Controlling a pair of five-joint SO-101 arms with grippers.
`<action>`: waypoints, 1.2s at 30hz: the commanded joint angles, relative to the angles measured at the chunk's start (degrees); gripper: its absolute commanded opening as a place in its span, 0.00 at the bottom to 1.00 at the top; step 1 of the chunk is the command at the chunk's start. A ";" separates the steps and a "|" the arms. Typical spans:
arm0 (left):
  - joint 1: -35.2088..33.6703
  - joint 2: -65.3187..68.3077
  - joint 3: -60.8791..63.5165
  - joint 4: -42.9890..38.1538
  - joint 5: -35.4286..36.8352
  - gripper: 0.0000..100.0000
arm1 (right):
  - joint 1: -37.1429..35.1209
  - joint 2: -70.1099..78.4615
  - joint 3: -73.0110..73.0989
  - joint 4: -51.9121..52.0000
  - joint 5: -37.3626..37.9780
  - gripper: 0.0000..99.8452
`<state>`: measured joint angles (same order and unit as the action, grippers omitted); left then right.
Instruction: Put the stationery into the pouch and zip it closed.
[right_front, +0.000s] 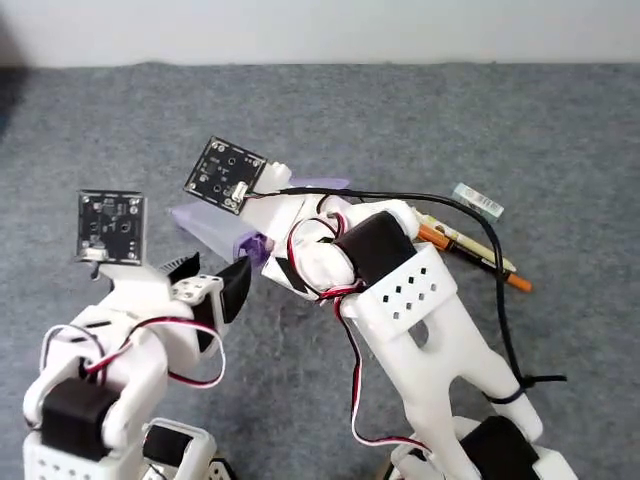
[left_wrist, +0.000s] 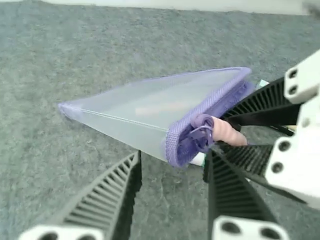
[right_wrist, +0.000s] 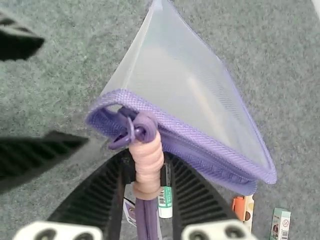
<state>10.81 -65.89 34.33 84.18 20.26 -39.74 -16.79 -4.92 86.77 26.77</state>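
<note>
Overall, we saw a grey carpeted tabletop (right_front: 520, 120) running to a white wall (right_front: 320, 30) at the far edge. We counted one translucent pouch (right_front: 205, 225) with purple trim, left of centre, two pens (right_front: 476, 263) side by side at the right, and one small boxed item (right_front: 477, 200) just beyond them. The right gripper (right_wrist: 146, 161) was clenched on the pouch's pink coiled zip pull (right_wrist: 147, 145). The left gripper (left_wrist: 172, 157) stood released, its jaws spread on either side of the pouch's near corner.
</note>
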 joint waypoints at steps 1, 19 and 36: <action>0.09 0.53 2.07 -4.22 0.79 0.20 | -0.40 -0.75 -3.08 -0.57 -0.70 0.01; -6.59 0.53 9.98 -10.37 0.62 0.20 | -0.57 -0.84 -3.16 0.31 -0.35 0.01; -1.32 0.18 17.98 -20.66 0.53 0.03 | -3.47 -4.62 -3.16 1.54 -0.35 0.01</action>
<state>8.18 -65.45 52.62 64.84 20.53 -42.46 -17.85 -4.92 87.82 26.77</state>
